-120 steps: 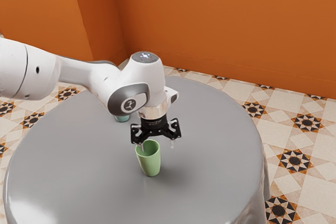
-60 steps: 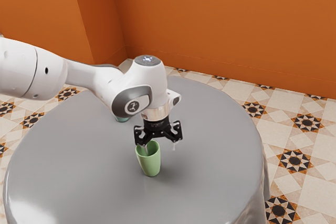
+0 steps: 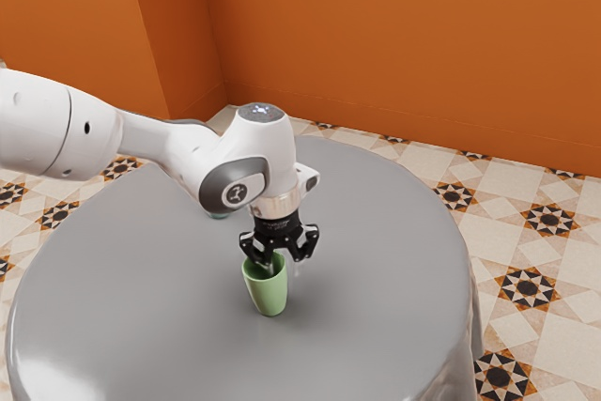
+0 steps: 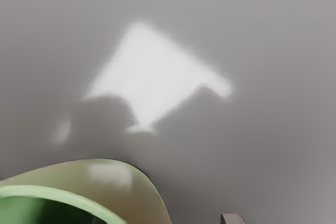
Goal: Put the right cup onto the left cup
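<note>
The green cup [image 3: 269,296] on the near part of the tabletop [image 3: 141,307] could be tipped if its rim is pushed by one side of the tool [image 3: 285,269], which is spread apart across it.

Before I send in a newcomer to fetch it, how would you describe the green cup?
On the round grey table, look just below the black gripper. The cup there stands upright, narrowing toward its base. It is pale green, unlike the teal object partly hidden behind the arm.

Orange walls [image 3: 404,35], star-patterned tiles [image 3: 528,288] and a draped round table [image 3: 385,223] suggest a home.
</note>
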{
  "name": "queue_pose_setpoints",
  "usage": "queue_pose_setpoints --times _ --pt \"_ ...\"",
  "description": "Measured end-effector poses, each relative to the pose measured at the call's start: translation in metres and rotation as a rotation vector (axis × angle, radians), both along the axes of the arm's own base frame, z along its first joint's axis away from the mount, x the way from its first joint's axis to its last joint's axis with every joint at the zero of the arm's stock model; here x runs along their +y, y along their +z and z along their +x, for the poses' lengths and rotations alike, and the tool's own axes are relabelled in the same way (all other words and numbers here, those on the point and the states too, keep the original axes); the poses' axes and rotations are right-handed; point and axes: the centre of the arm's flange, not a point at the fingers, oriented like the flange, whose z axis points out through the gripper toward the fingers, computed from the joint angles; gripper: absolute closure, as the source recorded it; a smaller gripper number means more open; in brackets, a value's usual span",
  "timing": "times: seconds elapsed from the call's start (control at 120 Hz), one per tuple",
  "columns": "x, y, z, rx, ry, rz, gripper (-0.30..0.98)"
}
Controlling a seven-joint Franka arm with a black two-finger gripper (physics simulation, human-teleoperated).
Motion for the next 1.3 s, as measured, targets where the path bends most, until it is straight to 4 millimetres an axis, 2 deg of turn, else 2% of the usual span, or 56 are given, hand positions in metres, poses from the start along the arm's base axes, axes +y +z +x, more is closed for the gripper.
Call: queue_pose_setpoints --times 0.25,0.617,0.742,0.925,1.1,1.3 --pt "0.0 0.0 -0.001 0.004 -0.003 0.002 0.71" --pt "0.004 0.0 0.0 0.005 -0.006 0.013 0.77" --pt "0.007 0.014 0.0 -0.018 -0.009 0.022 0.78" --pt "0.01 0.059 -0.005 -0.058 -0.012 0.06 0.78" --pt "0.038 0.097 -0.01 -0.073 0.025 0.107 0.78" --pt "0.093 0.115 0.0 -0.067 0.078 0.131 0.78"
